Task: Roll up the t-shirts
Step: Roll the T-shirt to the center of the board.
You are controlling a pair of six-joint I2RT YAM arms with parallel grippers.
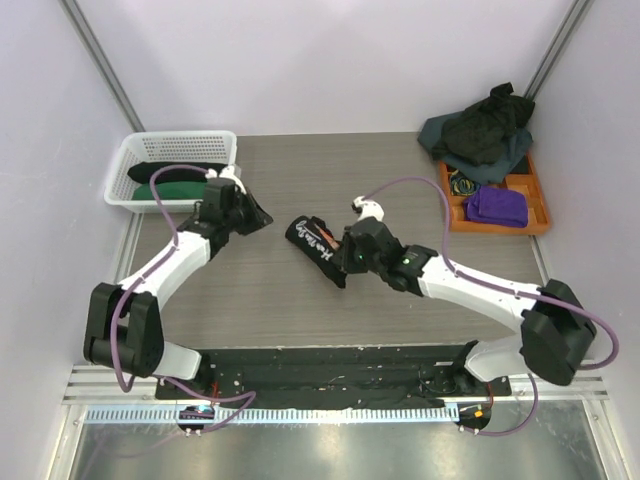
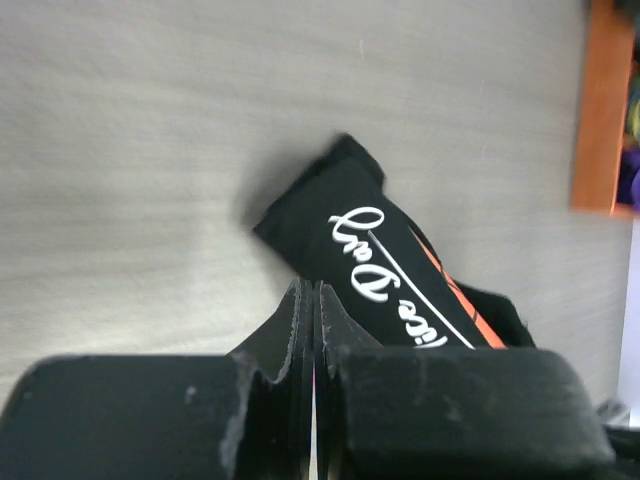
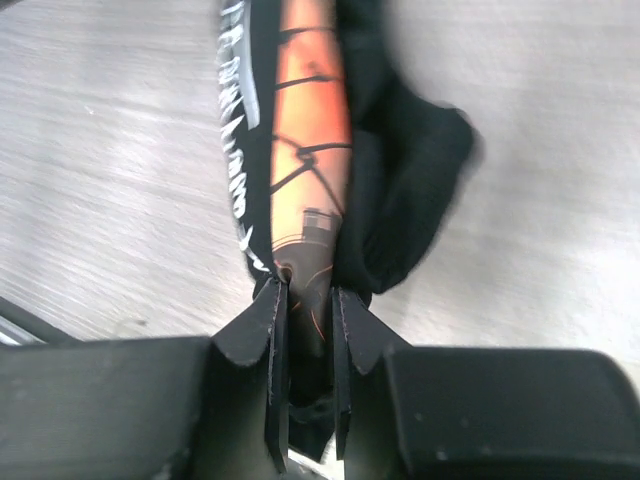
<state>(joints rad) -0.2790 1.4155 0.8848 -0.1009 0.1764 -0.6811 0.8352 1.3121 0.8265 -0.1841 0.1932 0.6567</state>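
Above the centre of the table (image 1: pixel 260 295), a rolled black t-shirt (image 1: pixel 315 243) with white script and orange print is held diagonally. The right fingers (image 3: pixel 262 340) pinch its near end. The left fingers (image 2: pixel 290 345), pressed together and empty, are near the white basket (image 1: pixel 140 160). More t-shirts (image 1: pixel 485 130) are heaped on the orange tray (image 1: pixel 538 195).

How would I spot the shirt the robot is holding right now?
Look above the middle of the table. The rolled t-shirt is there, pinched at one end by the right fingers. Only it shows white script and an orange print.
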